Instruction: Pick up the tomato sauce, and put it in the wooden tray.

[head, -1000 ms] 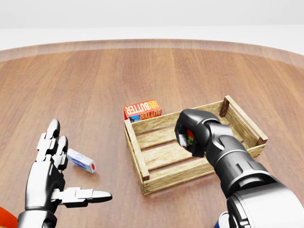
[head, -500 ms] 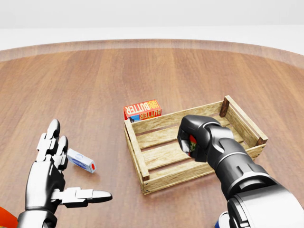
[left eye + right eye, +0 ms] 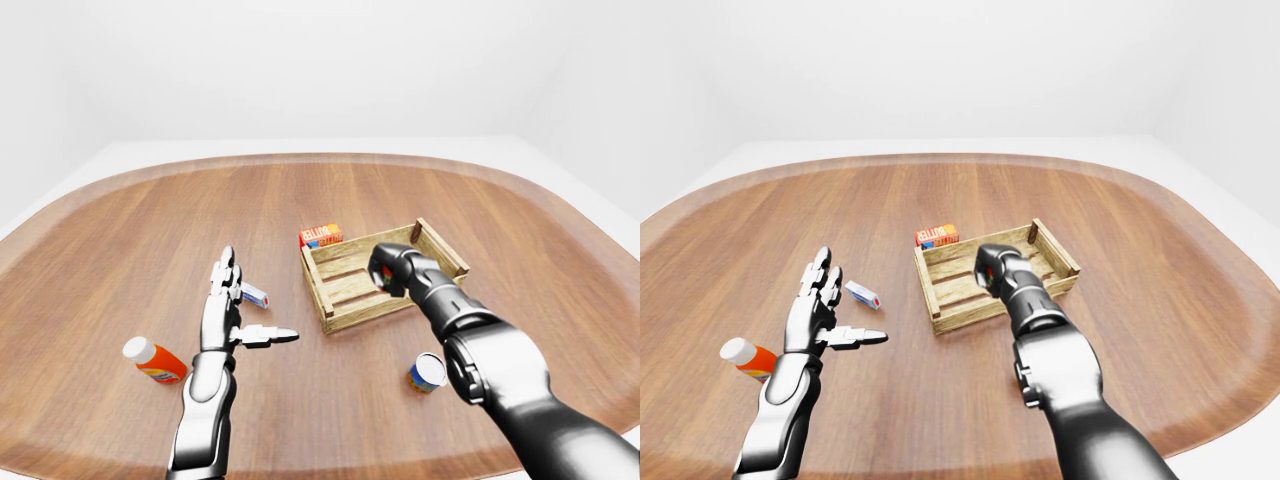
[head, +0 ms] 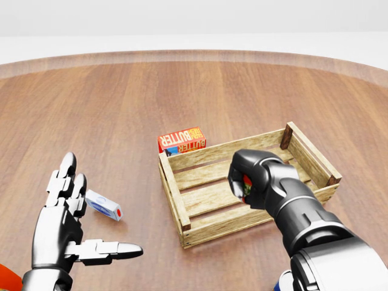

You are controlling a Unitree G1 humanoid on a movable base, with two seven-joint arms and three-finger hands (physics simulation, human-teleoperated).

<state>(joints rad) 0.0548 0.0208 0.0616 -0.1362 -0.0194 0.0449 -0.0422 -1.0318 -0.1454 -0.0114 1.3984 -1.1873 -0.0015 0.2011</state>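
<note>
The tomato sauce [image 4: 246, 180] shows only as a small red and green patch between the fingers of my right hand [image 4: 239, 183], which is shut on it. That hand hangs low over the middle of the wooden tray [image 4: 173, 191], a slatted crate right of centre in the head view. Whether the sauce touches the tray floor is hidden by the fist. My left hand [image 4: 85, 221] is open at the lower left, fingers spread and thumb pointing right, holding nothing.
A red butter box [image 4: 181, 140] stands against the tray's upper left corner. A small white box [image 4: 103, 205] lies beside my left hand. An orange bottle with a white cap [image 3: 155, 361] lies at lower left, and a blue-and-white can [image 3: 427, 372] stands below the tray.
My right hand has sunk slightly lower and to the right inside the tray, still closed on the sauce. The left hand and the camera have not moved.
</note>
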